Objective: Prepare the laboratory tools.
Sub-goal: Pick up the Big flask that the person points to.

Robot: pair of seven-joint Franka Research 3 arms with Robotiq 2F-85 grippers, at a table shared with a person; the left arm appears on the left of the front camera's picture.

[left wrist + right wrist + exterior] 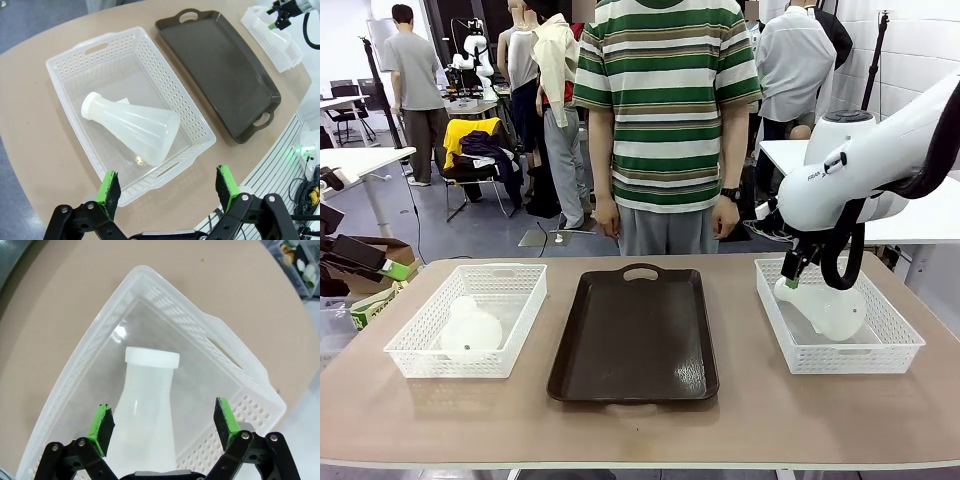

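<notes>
One frosted-white conical flask (470,328) lies on its side in the left white mesh basket (415,345). In the left wrist view this flask (132,127) points its neck up and left, and my left gripper (167,185) hangs open above the basket's near rim (150,192), clear of the flask. A second flask (825,310) lies in the right basket (900,335). My right gripper (796,270) is lowered over its neck. In the right wrist view the open fingers (102,422) stand on either side of the flask's neck without touching it.
A dark brown tray (635,335) lies empty between the two baskets. A person in a striped shirt (665,110) stands at the far edge, hands at the sides. The tray (220,75) sits right of the left basket in the left wrist view.
</notes>
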